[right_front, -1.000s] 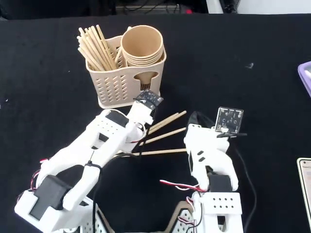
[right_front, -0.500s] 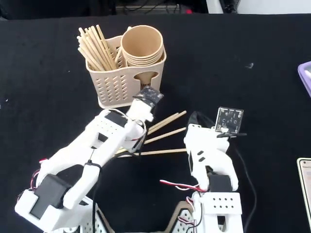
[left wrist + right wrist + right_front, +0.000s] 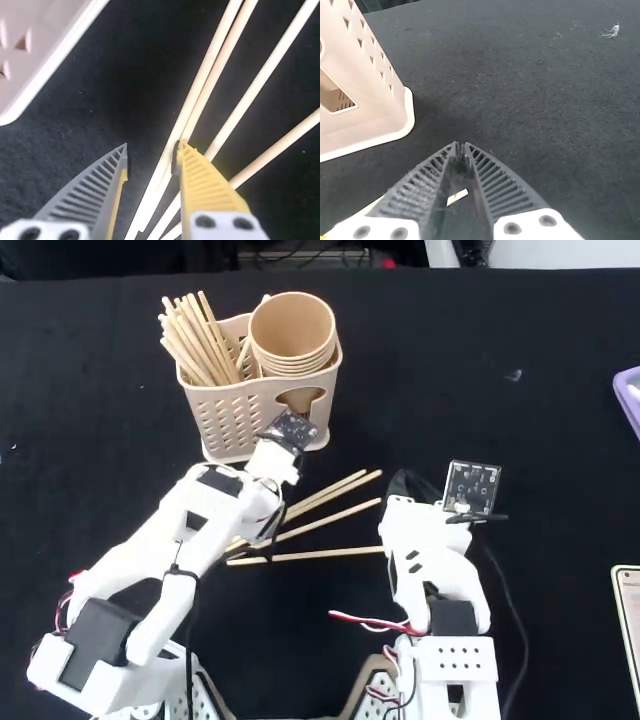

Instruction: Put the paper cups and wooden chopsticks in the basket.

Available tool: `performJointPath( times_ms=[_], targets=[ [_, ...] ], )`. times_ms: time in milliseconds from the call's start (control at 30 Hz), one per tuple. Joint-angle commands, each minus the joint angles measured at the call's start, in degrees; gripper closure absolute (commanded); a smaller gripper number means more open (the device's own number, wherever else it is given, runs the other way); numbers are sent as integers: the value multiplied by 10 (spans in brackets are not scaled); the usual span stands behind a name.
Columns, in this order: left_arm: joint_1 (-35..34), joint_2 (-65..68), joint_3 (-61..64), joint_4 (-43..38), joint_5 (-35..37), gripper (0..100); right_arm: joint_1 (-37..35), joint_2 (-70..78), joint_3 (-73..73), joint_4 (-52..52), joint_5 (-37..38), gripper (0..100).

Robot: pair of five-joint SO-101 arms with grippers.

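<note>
My left gripper is open, its jaws straddling two loose chopsticks that lie on the bench just beside the basket. My right gripper is closed on nothing. The cups and a bundle of sticks are already in the basket. I count four loose chopsticks left.

Robotics lab bench.
Two white servo arms with bare wiring stand at 6 o'clock on a black-clothed table; cables trail at 12 o'clock.
</note>
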Motion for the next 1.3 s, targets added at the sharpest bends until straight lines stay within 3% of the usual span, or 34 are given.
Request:
performJointPath(
  times_ms=[0,567,800,967,1267],
  targets=[
    [32,-1,8,-3,-6,841,-9,-13,-2,-11,7,979],
    [41,54,-14,-2,-6,841,-9,-14,-2,-11,7,979],
    [38,140,-160,180,-7,848,-9,-14,-2,-11,7,979],
    [42,150,-202,192,-3,971,-9,-14,-2,-11,7,979],
    [37,125,-219,230,-6,970,-9,-14,-2,-11,7,979]
  ],
)
